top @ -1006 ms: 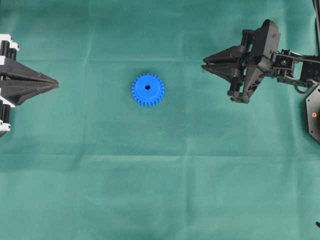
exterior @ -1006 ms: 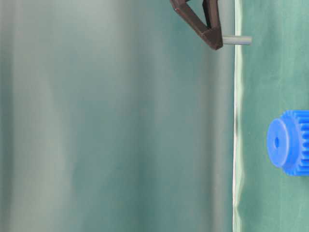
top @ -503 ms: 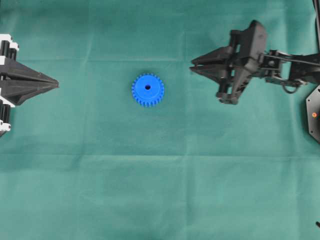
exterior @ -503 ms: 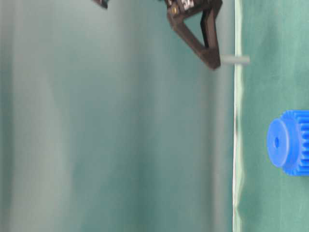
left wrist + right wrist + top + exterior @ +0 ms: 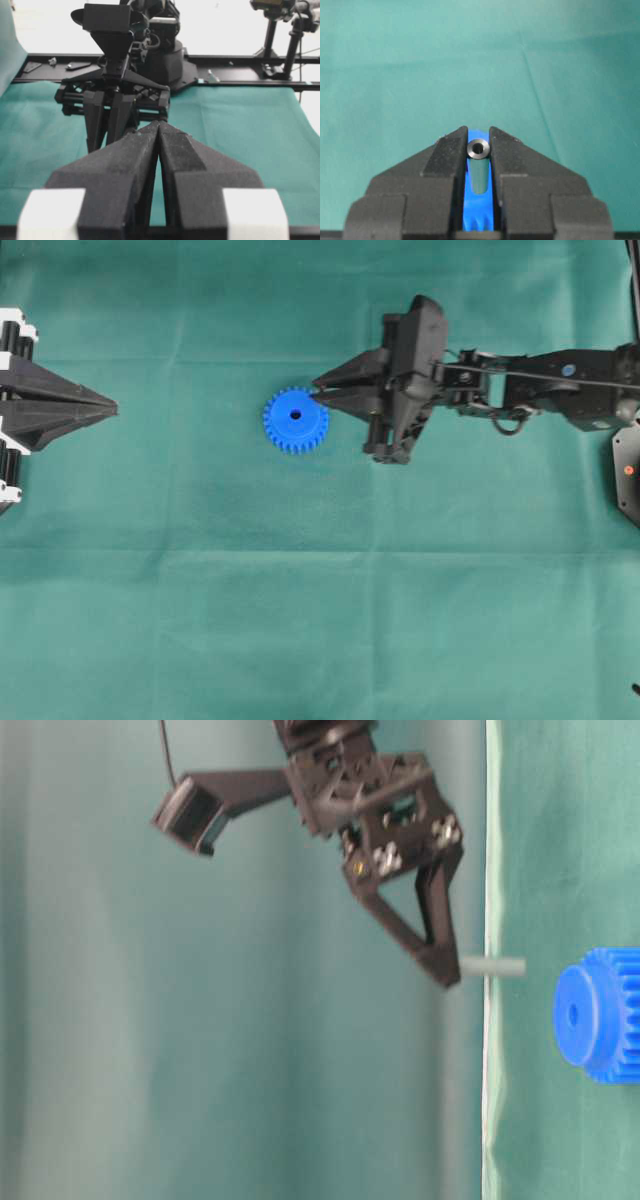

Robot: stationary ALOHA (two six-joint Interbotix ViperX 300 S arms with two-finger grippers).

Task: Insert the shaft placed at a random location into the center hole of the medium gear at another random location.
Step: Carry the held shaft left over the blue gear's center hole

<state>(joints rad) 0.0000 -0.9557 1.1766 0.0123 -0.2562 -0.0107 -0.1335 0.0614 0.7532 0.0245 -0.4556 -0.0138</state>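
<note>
right pincer with shaft now at medium gear

Grey shaft (gripper-held) above flat blue medium gear.

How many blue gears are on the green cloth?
1. The blue gear lies flat on the green cloth, left of center, just beside the right tool, which holds the shaft.

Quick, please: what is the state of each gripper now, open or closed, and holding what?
Left gripper: closed, holding nothing.
Right gripper: closed on the shaft, above the medium gear.
</note>
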